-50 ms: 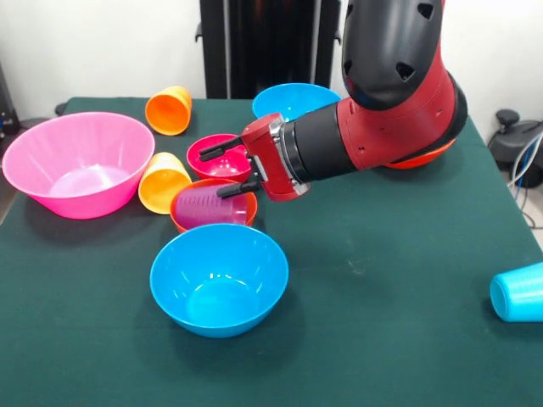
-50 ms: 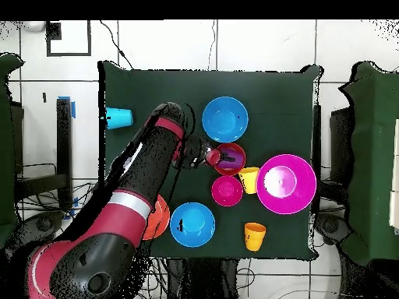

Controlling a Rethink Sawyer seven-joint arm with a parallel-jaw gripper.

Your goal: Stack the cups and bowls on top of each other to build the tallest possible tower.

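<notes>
Little is built. The purple cup (image 1: 212,206) lies on its side inside the small orange bowl (image 1: 193,227); that pair is the only stack. The gripper (image 1: 227,169) hangs over it, fingers apart, holding nothing, between that bowl and the magenta bowl (image 1: 212,154). Two blue bowls (image 1: 219,278), the pink bowl (image 1: 78,163), the orange-red bowl (image 2: 158,220) and three cups sit loose on the tabletop (image 1: 382,271), all unstacked.

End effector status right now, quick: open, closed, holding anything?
End effector: open, fingers spread, holding nothing; it sits just above the purple cup lying in the small orange bowl.
</notes>
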